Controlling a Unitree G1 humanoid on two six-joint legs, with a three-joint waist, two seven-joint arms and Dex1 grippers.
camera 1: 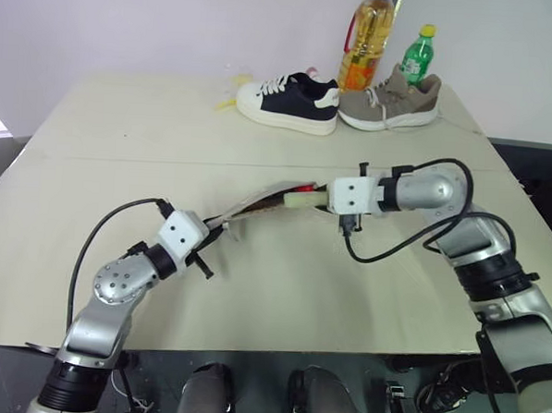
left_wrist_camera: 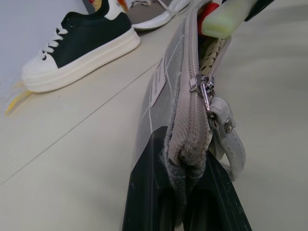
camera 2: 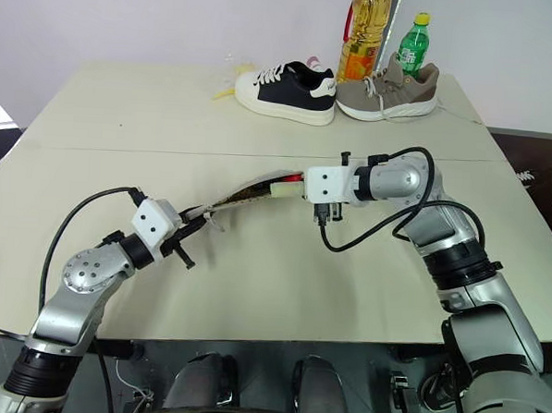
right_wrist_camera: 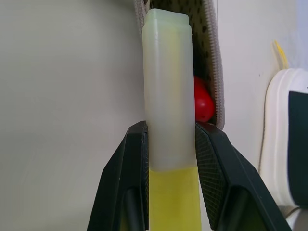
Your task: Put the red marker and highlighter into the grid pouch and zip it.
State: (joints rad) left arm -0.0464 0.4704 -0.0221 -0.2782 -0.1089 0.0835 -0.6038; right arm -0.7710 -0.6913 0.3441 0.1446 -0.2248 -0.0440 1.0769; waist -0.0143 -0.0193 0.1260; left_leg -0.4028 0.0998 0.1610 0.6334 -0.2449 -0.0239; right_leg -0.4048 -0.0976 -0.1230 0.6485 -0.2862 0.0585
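My left gripper (camera 1: pixel 216 229) is shut on one end of the grid pouch (camera 1: pixel 258 204), holding it raised off the table with the zipper edge up. In the left wrist view the grey pouch (left_wrist_camera: pixel 175 96) runs away from the fingers (left_wrist_camera: pixel 144 192), and its zipper pull (left_wrist_camera: pixel 207 91) sits close to them. The far end gapes open. My right gripper (right_wrist_camera: pixel 171 134) is shut on the pale yellow highlighter (right_wrist_camera: pixel 166 82), whose tip is at the pouch's open mouth (camera 1: pixel 300 197). The red marker's end (right_wrist_camera: pixel 203 103) shows inside the opening, beside the highlighter.
At the back of the beige table (camera 1: pixel 121 161) stand a black-and-white shoe (camera 1: pixel 291 103), a grey-brown shoe (camera 1: pixel 393 102), an oil bottle (camera 1: pixel 368 40) and a green bottle (camera 1: pixel 416 55). A small yellow object (camera 1: pixel 228 102) lies by the black-and-white shoe.
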